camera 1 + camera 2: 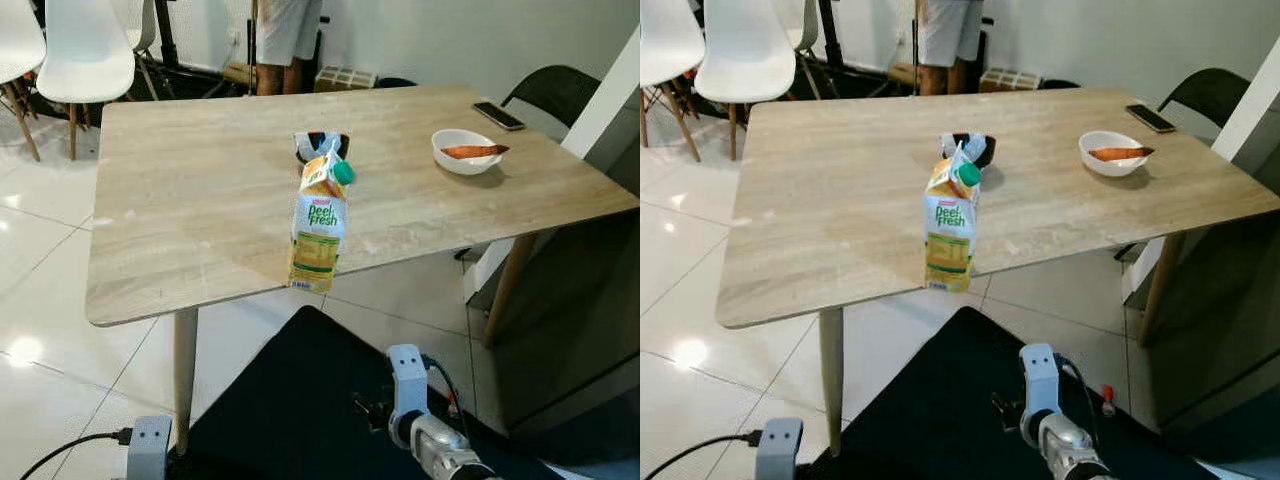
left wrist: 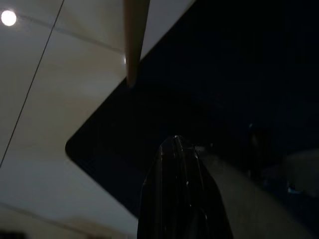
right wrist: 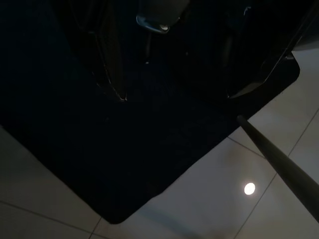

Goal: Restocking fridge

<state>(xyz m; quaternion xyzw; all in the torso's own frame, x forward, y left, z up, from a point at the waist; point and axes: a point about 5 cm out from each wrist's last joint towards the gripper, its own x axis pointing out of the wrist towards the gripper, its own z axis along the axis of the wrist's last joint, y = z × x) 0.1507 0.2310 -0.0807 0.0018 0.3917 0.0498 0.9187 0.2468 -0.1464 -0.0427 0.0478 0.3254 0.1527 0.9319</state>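
A juice carton [image 1: 319, 226] stands at the table [image 1: 180, 220] edge; right gripper [image 3: 172, 74] hangs spread and empty, left gripper [image 2: 182, 184] fingers' state unclear. Grip it mid-body, upright.

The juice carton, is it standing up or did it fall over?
Standing up. The carton stands on its base near the table's front edge, its green cap at the top.

Yellow-orange carton [image 1: 318, 235] with green cap [image 1: 343, 172], centre frame; pale wood-grain table [image 1: 180, 200]; white bowl [image 1: 463, 151] upper right; white chairs [image 1: 85, 50] upper left; black mat [image 1: 300, 400] below.
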